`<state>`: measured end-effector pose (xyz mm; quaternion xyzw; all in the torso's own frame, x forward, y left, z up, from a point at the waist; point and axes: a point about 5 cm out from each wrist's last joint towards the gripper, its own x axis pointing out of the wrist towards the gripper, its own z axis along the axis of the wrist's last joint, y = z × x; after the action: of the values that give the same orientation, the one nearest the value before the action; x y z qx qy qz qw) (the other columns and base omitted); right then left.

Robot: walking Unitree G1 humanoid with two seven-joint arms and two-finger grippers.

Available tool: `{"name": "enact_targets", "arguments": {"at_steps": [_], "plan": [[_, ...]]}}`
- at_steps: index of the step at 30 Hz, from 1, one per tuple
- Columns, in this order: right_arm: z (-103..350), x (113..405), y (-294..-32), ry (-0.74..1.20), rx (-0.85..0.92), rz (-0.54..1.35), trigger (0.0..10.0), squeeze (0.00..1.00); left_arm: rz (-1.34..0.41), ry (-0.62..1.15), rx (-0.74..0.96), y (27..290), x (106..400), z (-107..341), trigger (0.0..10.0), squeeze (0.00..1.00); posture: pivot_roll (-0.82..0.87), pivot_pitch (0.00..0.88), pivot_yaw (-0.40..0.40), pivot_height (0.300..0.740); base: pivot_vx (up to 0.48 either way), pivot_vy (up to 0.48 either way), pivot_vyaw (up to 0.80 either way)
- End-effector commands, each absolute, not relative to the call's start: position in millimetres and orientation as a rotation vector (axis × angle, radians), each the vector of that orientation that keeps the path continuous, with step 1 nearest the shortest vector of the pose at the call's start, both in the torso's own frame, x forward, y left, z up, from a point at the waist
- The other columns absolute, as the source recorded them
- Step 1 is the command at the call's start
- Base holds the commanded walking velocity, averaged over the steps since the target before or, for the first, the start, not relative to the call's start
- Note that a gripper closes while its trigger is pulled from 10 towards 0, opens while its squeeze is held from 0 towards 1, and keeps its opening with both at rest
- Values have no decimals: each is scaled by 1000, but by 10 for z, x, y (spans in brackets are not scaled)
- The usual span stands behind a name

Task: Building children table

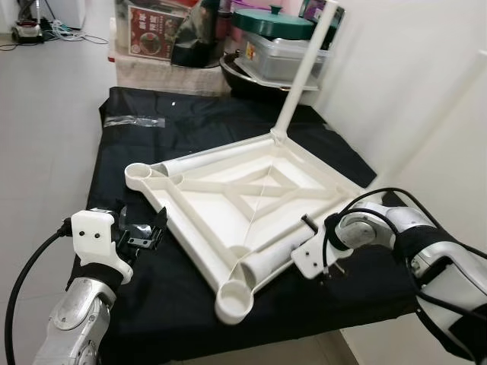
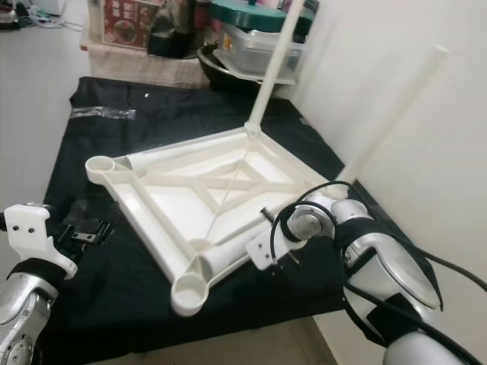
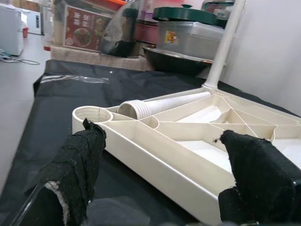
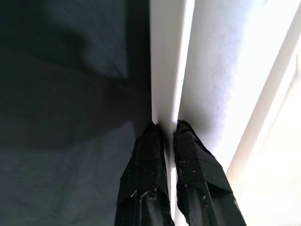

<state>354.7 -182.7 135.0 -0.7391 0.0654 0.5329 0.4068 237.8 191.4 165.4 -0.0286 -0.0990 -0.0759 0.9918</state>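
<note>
Nearest the head camera, the left gripper (image 1: 144,236) hovers low over the black cloth-covered table (image 1: 152,304), its two black fingers (image 3: 77,165) spread wide apart and holding nothing, just beside the near-left edge of the cream plastic children's tabletop (image 1: 243,201). That tabletop lies upside down on the cloth, ribbed underside up, tilted diamond-wise, round leg sockets at its corners. One white tubular leg (image 1: 304,72) stands upright in the far corner socket; another cream leg (image 3: 164,103) lies flat inside the frame near the left socket. Right gripper (image 1: 316,236) sits at the tabletop's near-right edge, fingers (image 4: 146,174) pinched nearly together on a thin white rim. Behind the table: green-lidded pots (image 1: 274,23), a red printed box (image 1: 152,34).
</note>
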Motion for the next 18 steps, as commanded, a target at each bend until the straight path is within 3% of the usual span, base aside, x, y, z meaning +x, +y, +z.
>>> {"name": "enact_targets", "arguments": {"at_steps": [1, 5, 7, 18], "plan": [[1669, 3742, -1778, 4, -1909, 1111, 10000, 0, -161, -186, -70, 1888, 2381, 1619, 10000, 0, 142, 0, -220, 740, 0, 0, 0], [1725, 3788, -1829, 25, -1907, 1040, 10000, 0, -162, -185, -69, 1889, 2382, 1615, 10000, 0, 142, 0, -220, 740, 0, 0, 0], [1798, 3801, -1872, 59, -1810, 1015, 10000, 1000, -160, -184, -68, 1888, 2380, 1610, 10000, 0, 146, 0, -221, 740, 0, 0, 0], [2119, 3874, -2008, 106, -1672, 919, 10000, 1000, -162, -180, -67, 1890, 2369, 1598, 10000, 0, 144, 0, -215, 740, 0, 0, 0]]}}
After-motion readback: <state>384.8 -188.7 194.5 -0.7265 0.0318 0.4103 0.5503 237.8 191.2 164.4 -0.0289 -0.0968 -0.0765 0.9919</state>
